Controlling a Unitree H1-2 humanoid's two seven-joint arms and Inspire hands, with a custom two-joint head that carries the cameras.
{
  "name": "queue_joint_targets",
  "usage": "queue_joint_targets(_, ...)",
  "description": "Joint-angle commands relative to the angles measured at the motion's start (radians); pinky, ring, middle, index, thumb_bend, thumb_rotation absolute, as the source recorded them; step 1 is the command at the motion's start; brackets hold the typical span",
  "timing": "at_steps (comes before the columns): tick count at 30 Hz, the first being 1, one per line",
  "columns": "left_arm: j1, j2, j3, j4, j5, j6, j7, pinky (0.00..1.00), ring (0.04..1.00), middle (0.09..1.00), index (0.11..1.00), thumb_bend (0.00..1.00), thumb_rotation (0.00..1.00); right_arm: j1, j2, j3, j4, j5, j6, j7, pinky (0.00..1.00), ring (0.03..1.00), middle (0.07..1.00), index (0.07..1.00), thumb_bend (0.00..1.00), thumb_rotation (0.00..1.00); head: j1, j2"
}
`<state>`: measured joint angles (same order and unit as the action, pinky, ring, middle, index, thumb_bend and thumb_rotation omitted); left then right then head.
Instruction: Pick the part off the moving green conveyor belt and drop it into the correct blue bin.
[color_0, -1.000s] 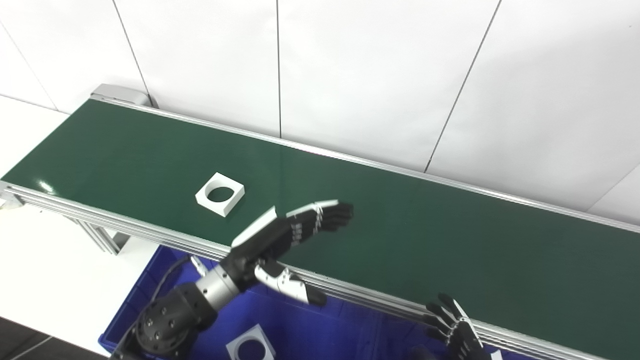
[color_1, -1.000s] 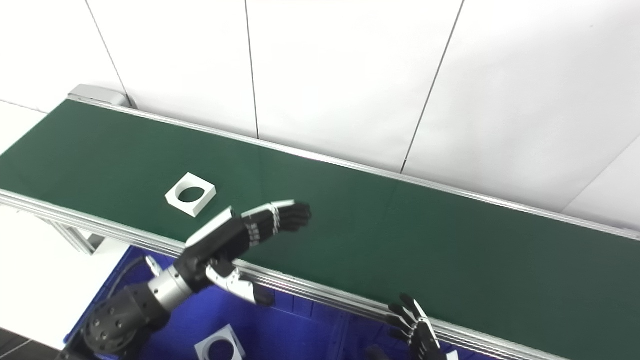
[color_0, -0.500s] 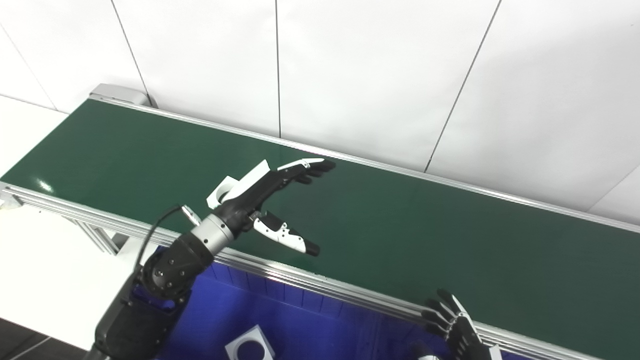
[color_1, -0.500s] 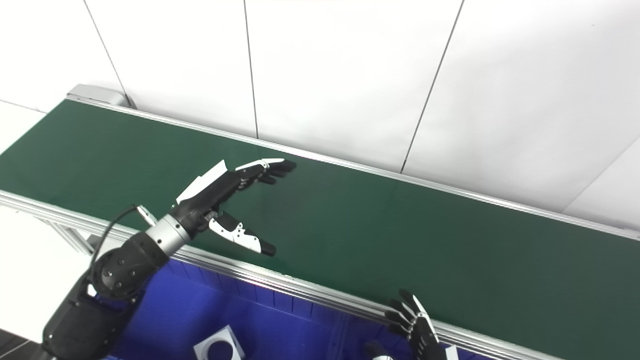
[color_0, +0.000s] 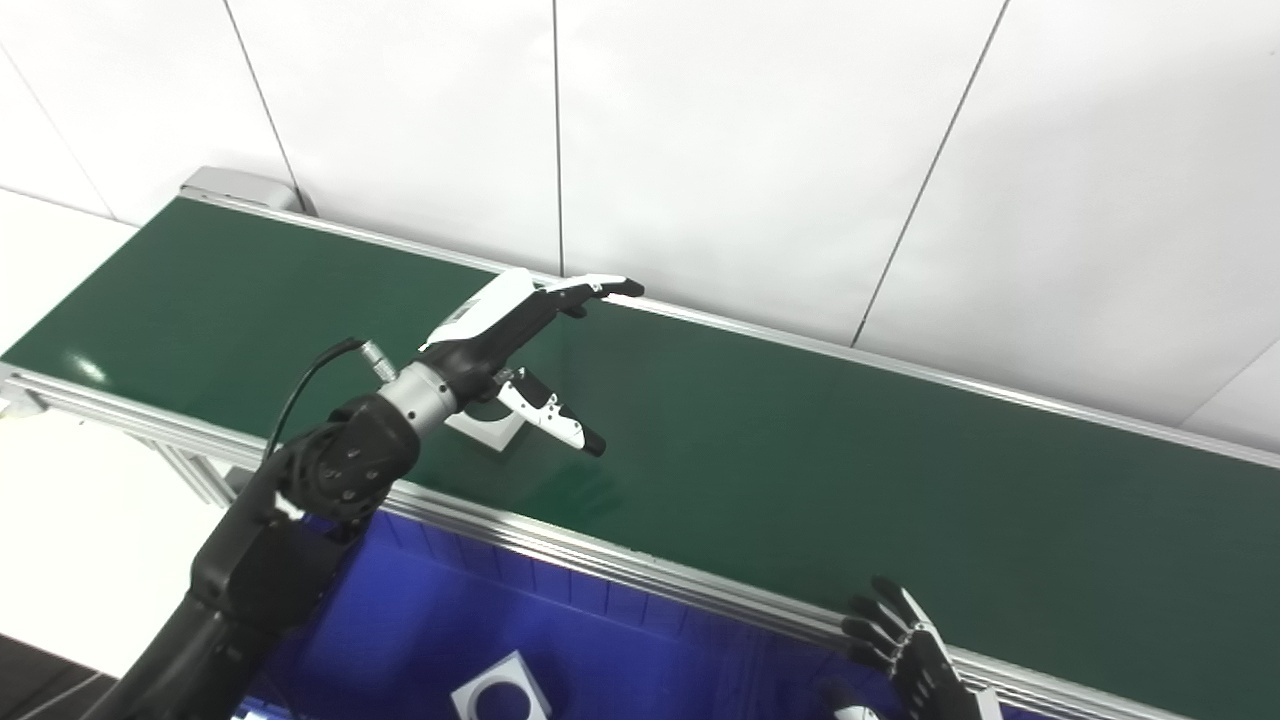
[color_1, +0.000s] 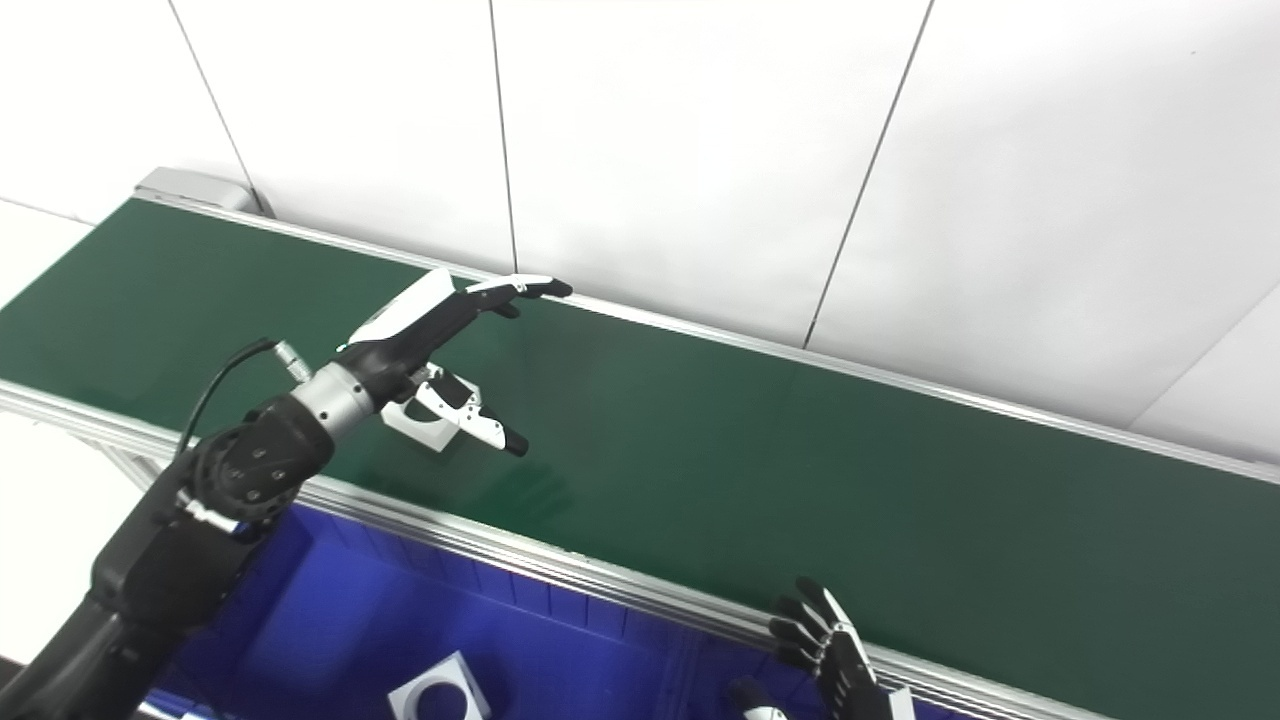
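**Green belt, one part under our left hand**

Green conveyor belt is carrying one white square part, lying flat around the middle of the belt's width and mostly hidden beneath our left hand. We are holding that hand above the part with its fingers stretched out flat toward the far rail and the thumb angled down across the part's right side; it is gripping nothing. We are judging that the spread pose is there to bracket the part as the belt moves, so a closing pinch can catch it.

Our right hand is waiting low at the near rail, well apart from the part, fingers splayed and empty, probably kept clear so the left can work alone.

Below the rail we are seeing one blue bin, with one white square part with a round hole already lying in it. That makes two white parts in view: one on the belt, one binned. The matching shape suggests this bin is the right destination.
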<state>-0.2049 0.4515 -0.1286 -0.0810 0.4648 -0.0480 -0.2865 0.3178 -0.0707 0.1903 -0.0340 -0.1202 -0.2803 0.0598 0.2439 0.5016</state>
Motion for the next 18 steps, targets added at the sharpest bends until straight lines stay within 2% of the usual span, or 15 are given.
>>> queue_joint_targets(1, -0.052, 0.039, -0.004, 0.006, 0.052, -0.025, 0.021, 0.81, 0.890, 0.906, 0.866, 0.92, 0.03, -0.005, 0.008, -0.002, -0.016, 0.005, -0.061, -0.004, 0.71, 0.773, 0.818, 0.893, 0.56, 0.45, 0.000, 0.000)
queue_joint_targets(6, -0.084, 0.061, -0.037, 0.058, 0.141, -0.007, 0.013, 0.81, 0.887, 0.903, 0.874, 0.92, 0.00, -0.002, 0.011, -0.003, -0.020, 0.007, -0.055, -0.004, 0.72, 0.778, 0.819, 0.892, 0.56, 0.45, -0.003, 0.002)
queue_joint_targets(9, -0.101, 0.071, -0.041, 0.100, 0.146, -0.025, 0.017, 0.82, 0.885, 0.900, 0.871, 0.91, 0.00, 0.000, 0.012, -0.002, -0.020, 0.005, -0.058, -0.005, 0.72, 0.775, 0.817, 0.891, 0.57, 0.46, -0.004, 0.004)
queue_joint_targets(18, -0.139, 0.096, -0.062, 0.184, 0.200, -0.021, 0.027, 0.82, 0.901, 0.903, 0.875, 0.91, 0.00, 0.008, 0.015, -0.002, -0.029, 0.005, -0.056, -0.005, 0.71, 0.770, 0.816, 0.890, 0.58, 0.47, -0.007, 0.011)
